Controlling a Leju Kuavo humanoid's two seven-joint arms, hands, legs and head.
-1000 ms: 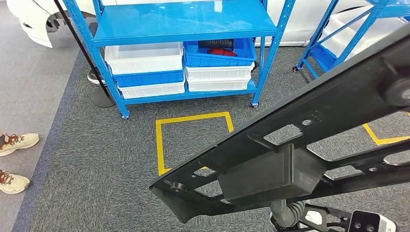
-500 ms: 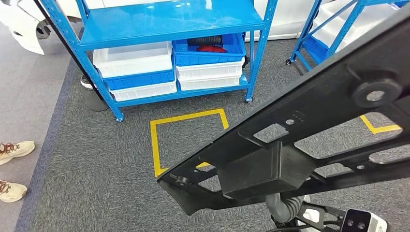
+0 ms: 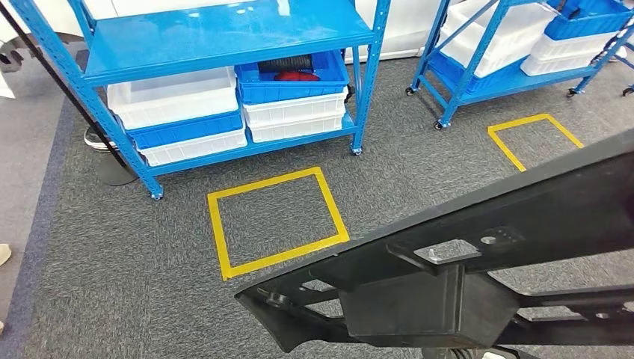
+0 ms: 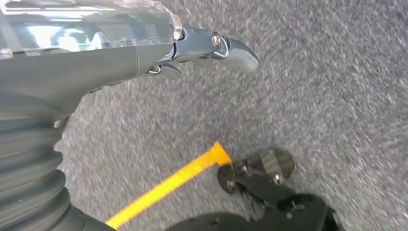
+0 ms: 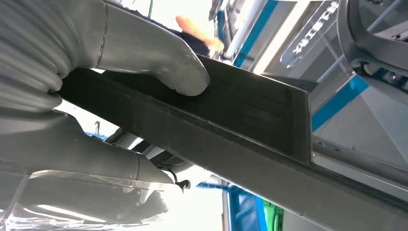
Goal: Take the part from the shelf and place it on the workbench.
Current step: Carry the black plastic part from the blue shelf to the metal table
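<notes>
A long black frame part (image 3: 448,277) with cut-outs and a boxy block on it crosses the lower right of the head view, held above the carpet. In the right wrist view my right hand (image 5: 120,62) grips the part (image 5: 240,120), with the thumb (image 5: 183,72) pressed on its flat face. My left hand (image 4: 96,53) hangs over the grey carpet with nothing in it, its fingers (image 4: 231,48) stretched out.
A blue shelf (image 3: 224,34) stands ahead with white bins (image 3: 172,97) and a blue bin (image 3: 291,78) of red and black parts. A second blue shelf (image 3: 478,67) is at right. Yellow tape squares (image 3: 277,221) (image 3: 534,138) mark the carpet. A pole base (image 3: 112,164) stands at left.
The whole picture has shifted left, so the camera has turned right; the second shelf and tape square now show more fully. The black part sits lower and flatter in the picture.
</notes>
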